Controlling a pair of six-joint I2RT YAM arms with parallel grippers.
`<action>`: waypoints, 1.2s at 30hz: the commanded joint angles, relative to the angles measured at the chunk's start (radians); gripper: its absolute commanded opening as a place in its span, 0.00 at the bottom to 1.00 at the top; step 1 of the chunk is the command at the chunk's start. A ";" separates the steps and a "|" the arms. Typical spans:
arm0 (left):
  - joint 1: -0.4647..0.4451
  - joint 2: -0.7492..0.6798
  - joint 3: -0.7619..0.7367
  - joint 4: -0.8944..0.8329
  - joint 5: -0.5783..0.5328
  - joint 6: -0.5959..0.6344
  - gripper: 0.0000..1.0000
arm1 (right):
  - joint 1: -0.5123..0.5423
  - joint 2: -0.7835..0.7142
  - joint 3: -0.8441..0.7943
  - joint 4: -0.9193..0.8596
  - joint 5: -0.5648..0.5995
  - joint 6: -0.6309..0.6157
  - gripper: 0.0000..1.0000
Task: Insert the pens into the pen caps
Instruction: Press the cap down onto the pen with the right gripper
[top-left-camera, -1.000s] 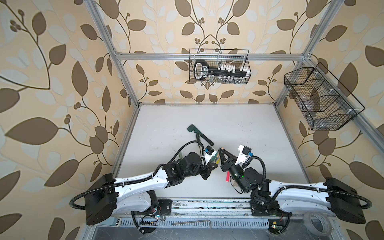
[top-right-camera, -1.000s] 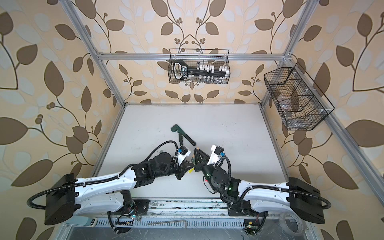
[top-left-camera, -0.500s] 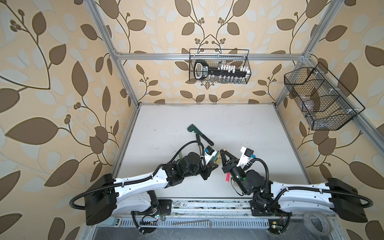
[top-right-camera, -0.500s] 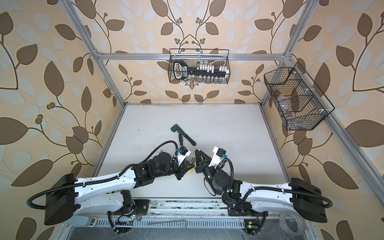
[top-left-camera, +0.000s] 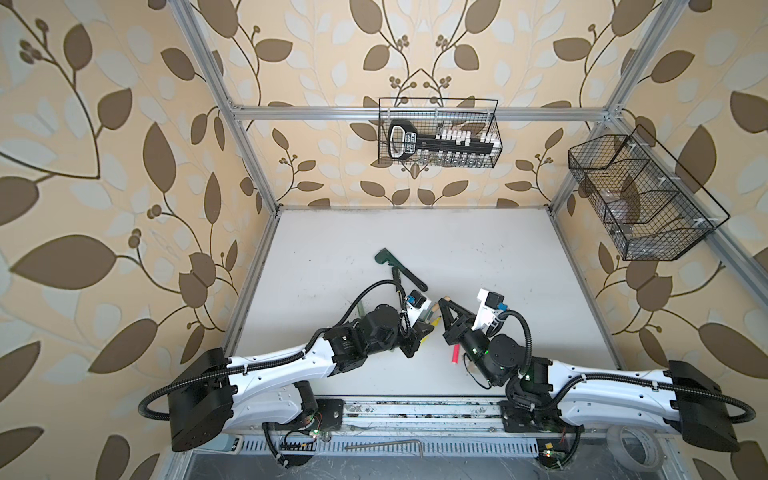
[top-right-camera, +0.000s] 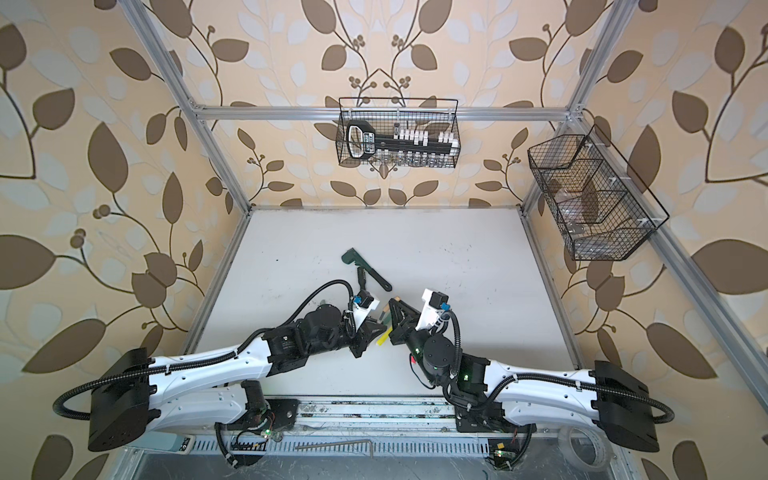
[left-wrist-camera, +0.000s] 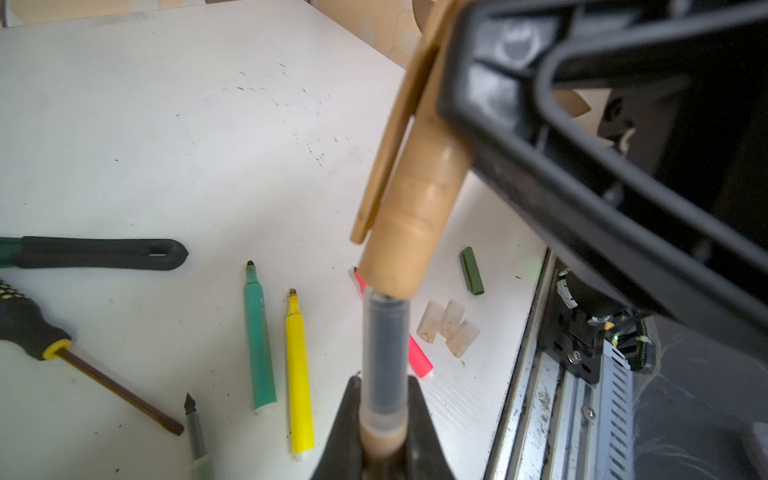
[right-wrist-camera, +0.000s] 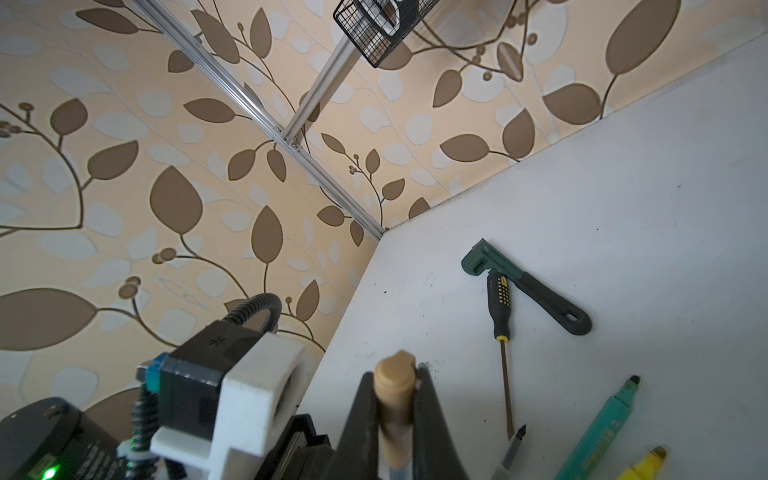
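Right pincer (right-wrist-camera: 395, 372) clenching brown cap (left-wrist-camera: 411, 208), nudging slightly; cap mouth now touching tip of pen (left-wrist-camera: 384, 340) being gripped by left pincer (left-wrist-camera: 383, 380). Insertion just beginning, push still needed.

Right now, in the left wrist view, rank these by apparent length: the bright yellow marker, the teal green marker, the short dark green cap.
1. bright yellow plastic marker and teal green plastic marker: nearly alike. The yellow looks slightly longer but lies nearer the camera, so I leave them unranked.
2. short dark green plastic cap: clearly shortest.
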 joint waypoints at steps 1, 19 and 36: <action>0.013 -0.030 0.043 0.214 -0.041 0.013 0.00 | -0.045 0.015 -0.002 -0.132 -0.306 0.051 0.00; 0.013 -0.007 0.059 0.185 -0.081 0.061 0.00 | -0.010 0.016 0.040 -0.235 -0.289 0.056 0.00; 0.013 -0.011 0.051 0.202 -0.047 0.055 0.00 | 0.051 -0.163 0.172 -0.451 -0.102 -0.041 0.63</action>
